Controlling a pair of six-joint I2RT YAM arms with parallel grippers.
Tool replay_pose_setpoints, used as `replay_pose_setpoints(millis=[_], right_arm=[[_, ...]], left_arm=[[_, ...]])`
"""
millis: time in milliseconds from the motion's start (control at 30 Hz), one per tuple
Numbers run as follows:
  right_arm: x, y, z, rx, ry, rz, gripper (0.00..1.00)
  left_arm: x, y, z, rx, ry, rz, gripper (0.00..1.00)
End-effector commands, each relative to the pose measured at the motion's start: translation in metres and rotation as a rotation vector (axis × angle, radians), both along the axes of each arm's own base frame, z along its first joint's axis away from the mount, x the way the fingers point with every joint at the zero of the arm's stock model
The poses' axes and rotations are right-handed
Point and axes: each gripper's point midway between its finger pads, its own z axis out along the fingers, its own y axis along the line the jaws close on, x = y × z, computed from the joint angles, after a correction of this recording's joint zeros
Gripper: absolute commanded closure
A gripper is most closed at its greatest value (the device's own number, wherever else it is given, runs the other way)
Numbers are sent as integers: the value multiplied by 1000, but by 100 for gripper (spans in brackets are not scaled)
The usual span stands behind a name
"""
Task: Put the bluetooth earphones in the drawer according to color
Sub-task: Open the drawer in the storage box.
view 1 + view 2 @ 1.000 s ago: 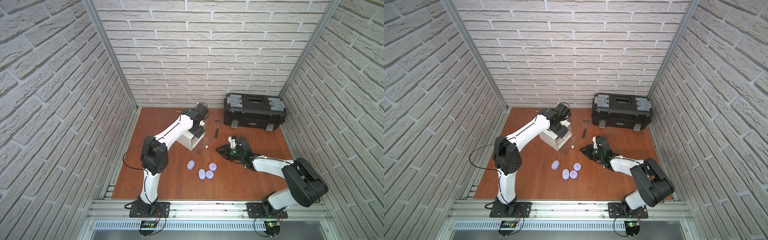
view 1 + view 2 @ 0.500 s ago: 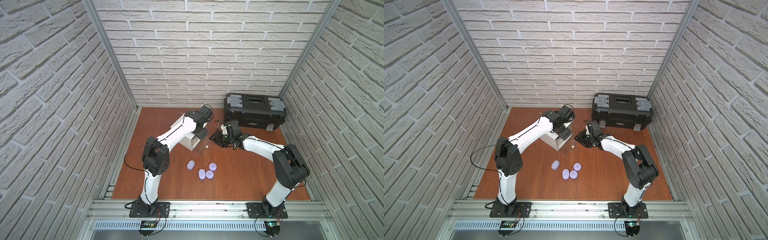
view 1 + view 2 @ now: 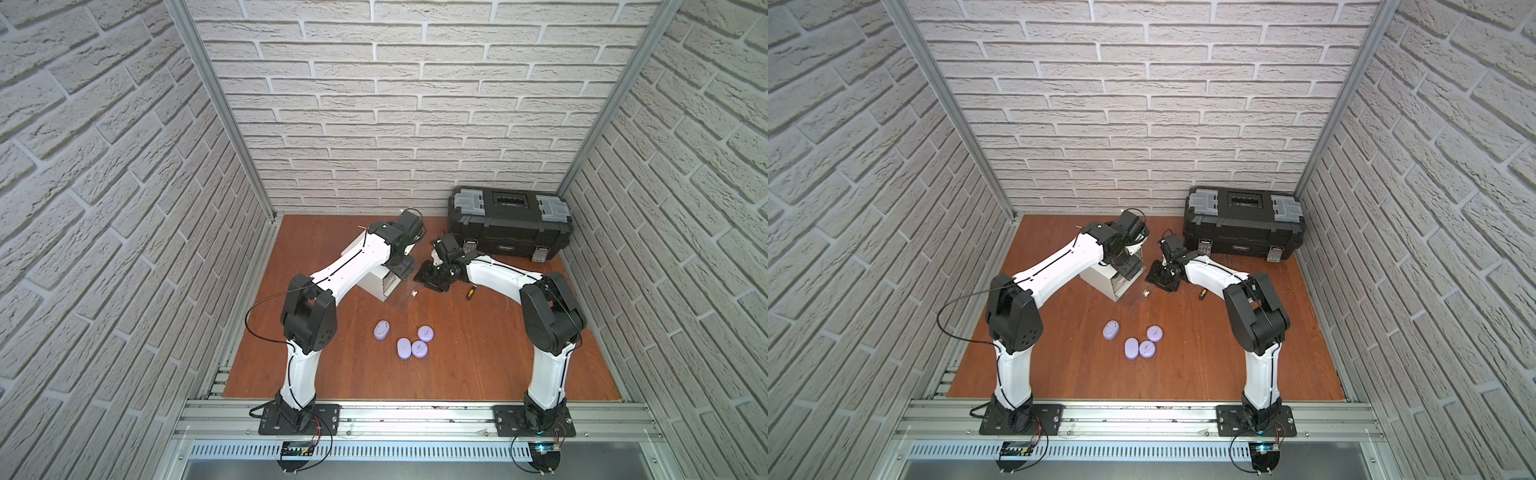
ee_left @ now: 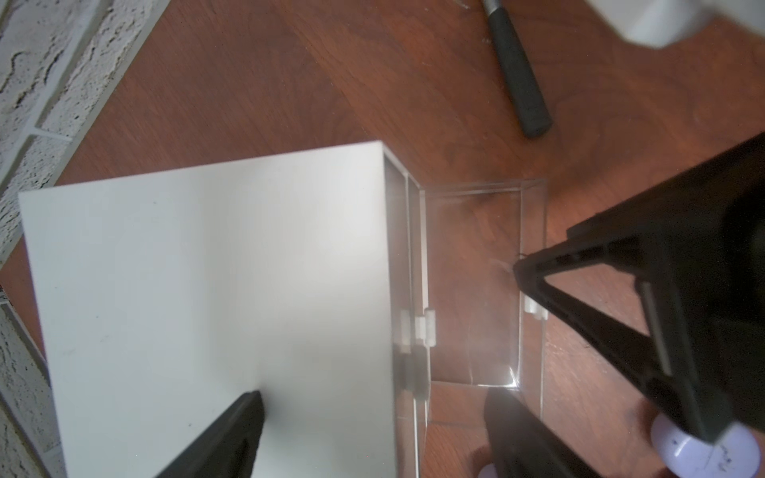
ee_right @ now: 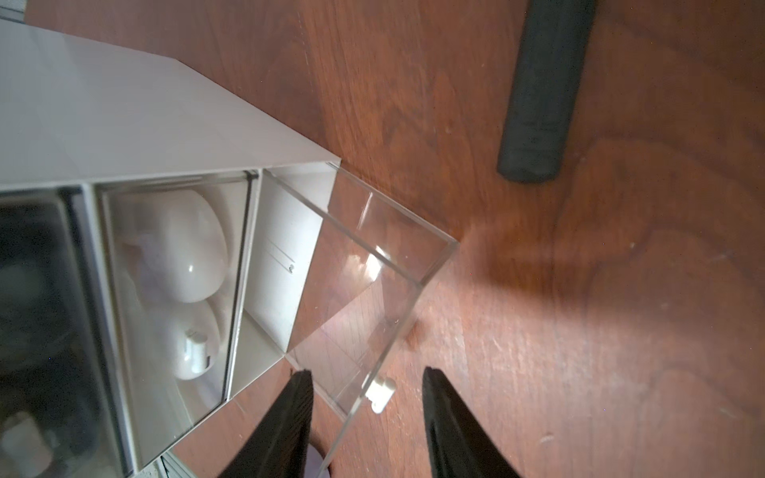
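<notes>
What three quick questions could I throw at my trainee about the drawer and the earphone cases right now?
1. How many lavender cases lie on the table?
2. True or false: the pulled-out drawer already holds a case.
3. The right gripper is: A) shut on a lavender case; B) open, jaws either side of the drawer's pull; C) shut and empty.
Key: 1) four; 2) false; 3) B.

The black handle (image 5: 534, 103) runs off the frame; the dark drawer (image 5: 37, 310) shows only blurred shapes.
</notes>
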Motion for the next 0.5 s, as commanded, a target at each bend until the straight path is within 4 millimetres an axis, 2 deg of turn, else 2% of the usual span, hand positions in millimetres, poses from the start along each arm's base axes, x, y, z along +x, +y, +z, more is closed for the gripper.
replay_pose_setpoints(millis=[0,233,367,467], right_arm=[[-7,-5,-20,-84,43,32,52],[-22,-15,-44,-149,108,49,53],[-37,-25,-45,-165,113,45,57],[-48,-32,-34,-161,92,44,60]], left_arm=[[-39,2,-50,10,238,-24,12],[-37,6,-53,18,237,-15,13],[-35,10,-52,27,230,-6,13],[-35,14,-54,39,232,-1,13]])
